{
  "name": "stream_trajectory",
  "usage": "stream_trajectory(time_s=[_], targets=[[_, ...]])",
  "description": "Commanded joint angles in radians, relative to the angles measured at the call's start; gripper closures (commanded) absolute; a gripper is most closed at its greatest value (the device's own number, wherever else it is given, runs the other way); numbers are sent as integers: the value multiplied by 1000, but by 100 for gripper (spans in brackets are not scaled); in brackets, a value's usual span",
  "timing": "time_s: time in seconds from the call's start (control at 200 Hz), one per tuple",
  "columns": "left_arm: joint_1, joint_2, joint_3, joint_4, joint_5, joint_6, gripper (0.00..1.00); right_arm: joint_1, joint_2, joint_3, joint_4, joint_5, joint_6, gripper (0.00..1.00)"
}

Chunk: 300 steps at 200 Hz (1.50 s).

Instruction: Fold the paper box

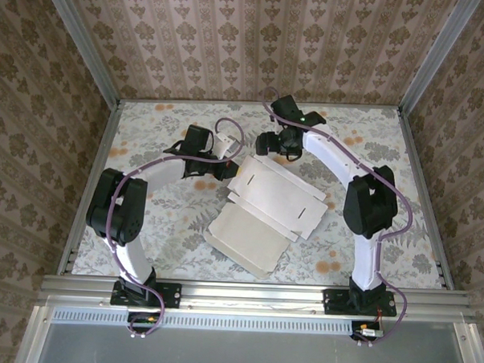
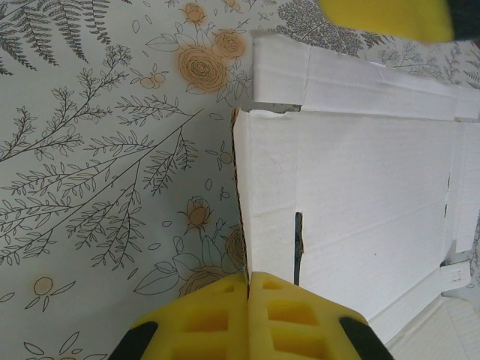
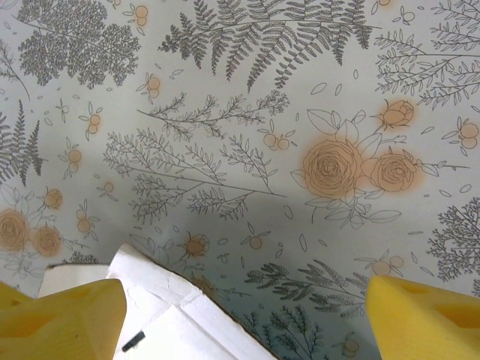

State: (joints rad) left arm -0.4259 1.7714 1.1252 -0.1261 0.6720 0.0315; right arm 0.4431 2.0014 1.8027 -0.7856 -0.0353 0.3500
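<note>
Yellow foam pads point(image 2: 292, 319) of the left gripper point(image 1: 220, 166) are clenched together on the left edge of the paper box point(image 1: 273, 195), with the card running into the seam between them. The paper box lies opened out in the middle of the flowered tablecloth point(image 1: 147, 137), white side up. A narrow slot point(image 2: 298, 247) is cut near the gripped edge and a creased flap point(image 2: 352, 79) runs along one side. A duller cream panel point(image 1: 243, 242) adjoins it on the near side. At the box's far corner the right gripper point(image 1: 277, 144) hangs with its jaws released wide. That corner lies between its fingers point(image 3: 64, 315), close to one of them.
</note>
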Motion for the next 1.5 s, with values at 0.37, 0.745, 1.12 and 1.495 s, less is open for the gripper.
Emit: stream_trajectory(time_s=[0.37, 0.745, 1.12, 1.495], targets=[[-11, -12, 21, -4, -5, 22, 100, 23, -26, 24, -5, 13, 5, 12], [-12, -20, 20, -7, -12, 27, 100, 31, 85, 140, -6, -11, 67, 6], [-11, -24, 19, -6, -12, 27, 100, 32, 138, 148, -1, -22, 72, 3], [-11, -26, 17, -6, -19, 27, 100, 34, 157, 145, -14, 22, 60, 5]])
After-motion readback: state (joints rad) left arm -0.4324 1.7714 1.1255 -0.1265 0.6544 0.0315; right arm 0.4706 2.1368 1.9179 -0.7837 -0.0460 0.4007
